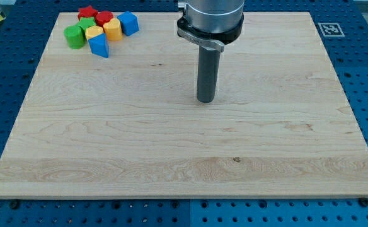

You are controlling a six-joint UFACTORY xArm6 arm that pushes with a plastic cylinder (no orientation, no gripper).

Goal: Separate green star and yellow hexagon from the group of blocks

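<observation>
A tight group of blocks sits at the view's top left of the wooden board (184, 157). The green star (87, 24) lies in the middle of the group, hemmed in by the others. The yellow hexagon (113, 29) sits in the group's middle, next to a blue triangular block. Also in the group are a red star (87, 12), a red block (104, 17), a green round block (74, 36), a yellow heart-shaped block (94, 32) and a blue block. My tip (205, 99) rests on the board near its centre, well to the right of and below the group, touching no block.
The arm's grey flange (210, 22) hangs over the board's top middle. A black-and-white marker tag (330, 29) lies off the board's top right corner. A blue perforated table (1, 94) surrounds the board.
</observation>
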